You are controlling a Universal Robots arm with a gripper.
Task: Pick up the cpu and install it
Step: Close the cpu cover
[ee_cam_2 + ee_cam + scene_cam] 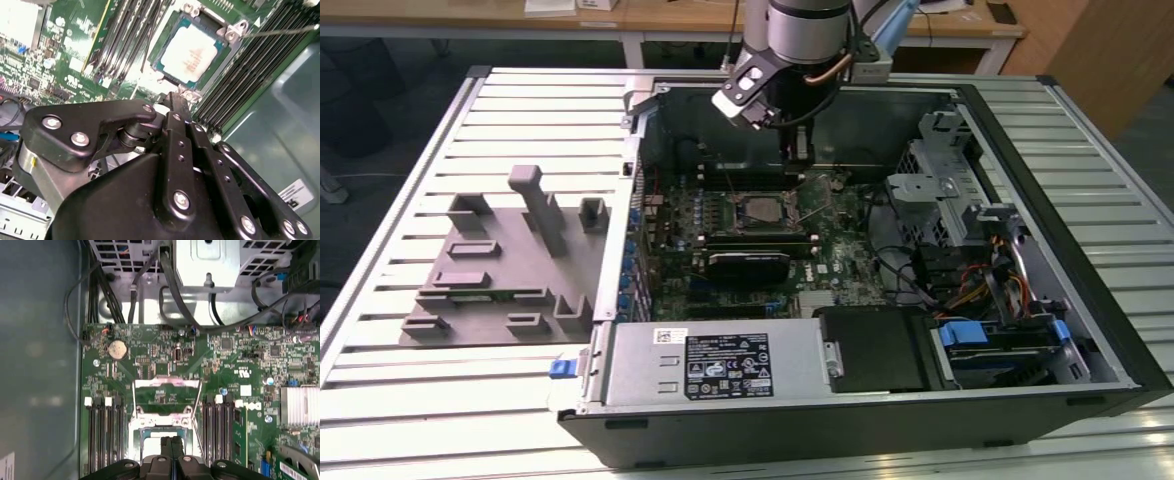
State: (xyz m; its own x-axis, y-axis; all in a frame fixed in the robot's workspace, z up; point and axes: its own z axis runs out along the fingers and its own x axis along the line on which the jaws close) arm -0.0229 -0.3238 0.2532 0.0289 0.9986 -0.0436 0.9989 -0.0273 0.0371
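Hovering with our gripper (172, 444) closed on nothing, we judge the cpu (192, 54) seated on the motherboard (150, 355), its socket frame (236, 31) not yet clamped.

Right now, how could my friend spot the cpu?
Look inside the open black computer case, at the green circuit board. Near its middle lies the small flat silvery square cpu, flanked by long black slots; unlike them, it's square and pale.

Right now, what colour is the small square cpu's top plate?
Pale silvery-grey metal. The cpu shows best in the second wrist view.
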